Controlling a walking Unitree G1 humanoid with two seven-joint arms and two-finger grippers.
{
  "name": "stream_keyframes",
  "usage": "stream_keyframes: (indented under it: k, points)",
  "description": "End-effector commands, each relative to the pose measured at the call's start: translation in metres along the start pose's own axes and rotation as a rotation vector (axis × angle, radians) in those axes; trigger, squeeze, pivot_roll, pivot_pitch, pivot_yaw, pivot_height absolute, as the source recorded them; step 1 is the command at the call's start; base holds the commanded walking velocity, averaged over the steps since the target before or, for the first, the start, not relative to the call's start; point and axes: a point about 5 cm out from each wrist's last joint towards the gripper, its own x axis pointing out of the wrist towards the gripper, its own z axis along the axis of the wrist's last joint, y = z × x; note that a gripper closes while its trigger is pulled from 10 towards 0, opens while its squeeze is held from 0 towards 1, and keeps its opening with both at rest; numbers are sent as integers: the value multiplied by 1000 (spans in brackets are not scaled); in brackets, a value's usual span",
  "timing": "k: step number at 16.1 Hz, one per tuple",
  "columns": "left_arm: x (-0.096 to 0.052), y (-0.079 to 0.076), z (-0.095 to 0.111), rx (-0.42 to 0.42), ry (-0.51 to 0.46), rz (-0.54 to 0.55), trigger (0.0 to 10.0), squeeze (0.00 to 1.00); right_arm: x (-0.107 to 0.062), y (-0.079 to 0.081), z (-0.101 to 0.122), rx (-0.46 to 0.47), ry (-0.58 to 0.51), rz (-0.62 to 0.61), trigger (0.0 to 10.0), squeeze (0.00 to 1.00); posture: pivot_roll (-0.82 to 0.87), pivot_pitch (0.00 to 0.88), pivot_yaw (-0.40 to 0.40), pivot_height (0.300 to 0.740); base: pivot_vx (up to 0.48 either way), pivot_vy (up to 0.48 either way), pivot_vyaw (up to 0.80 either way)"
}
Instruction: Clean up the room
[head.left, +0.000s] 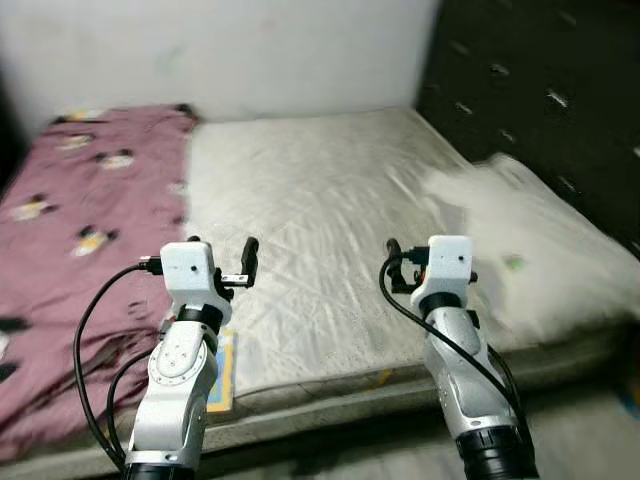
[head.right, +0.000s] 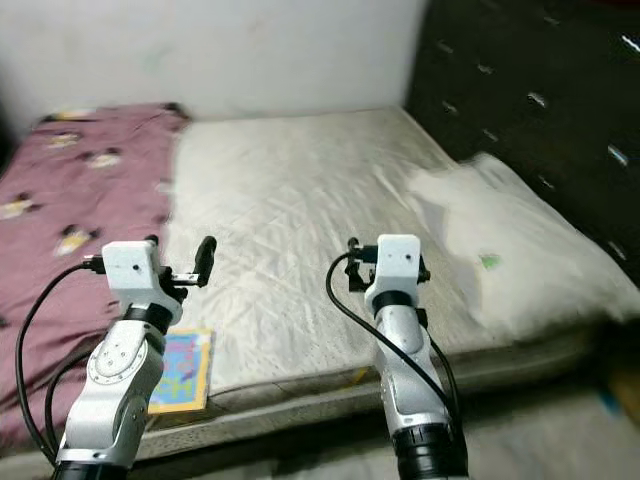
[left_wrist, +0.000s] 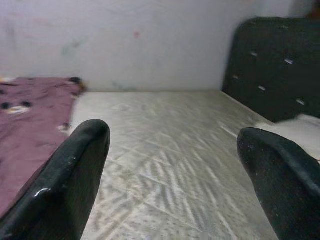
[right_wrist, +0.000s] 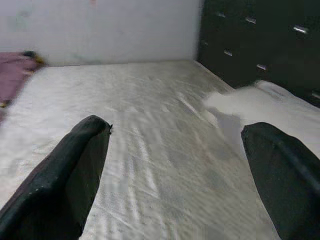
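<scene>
A bare, off-white quilted mattress (head.left: 310, 200) lies before me. A maroon blanket (head.left: 70, 230) with small cartoon prints covers its left part, rumpled toward the front. At the right side rests a white pillow (head.left: 530, 250) with a small green mark. A colourful thin book (head.right: 180, 370) lies at the mattress's front edge, under my left arm. My left gripper (left_wrist: 172, 135) is open above the front of the mattress, nothing between its fingers. My right gripper (right_wrist: 175, 127) is also open and holds nothing, level with the left one and just left of the pillow.
A dark tufted headboard (head.left: 540, 90) rises along the right side behind the pillow. A pale wall (head.left: 220, 50) closes the far side of the bed. Grey floor (head.left: 600, 440) runs along the bed's front edge at the lower right.
</scene>
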Motion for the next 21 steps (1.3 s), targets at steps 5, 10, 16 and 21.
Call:
stream_keyframes:
  k: [5, 10, 16, 21]
  points:
    - [3, -8, 1, -7, -5, -30, 10000, 0, 1, -7, -1, -9, 7, -13, 10000, 0, 25, 0, 42, 740, 0, 365, -185]
    - [2, -10, 4, 1, -28, -53, 10000, 0, 1, -3, -1, -38, 1, 16, 10000, 0, 26, 0, 41, 740, 0, 0, 0]
    - [1, -11, 6, -15, -39, -71, 10000, 0, 1, -2, -2, -39, 1, 26, 10000, 0, 25, 0, 41, 740, 343, 0, 533]
    - [1, -11, 6, -18, -37, -68, 10000, 0, 2, -2, -1, -37, 4, 31, 10000, 0, 24, 0, 42, 740, 359, 0, 0]
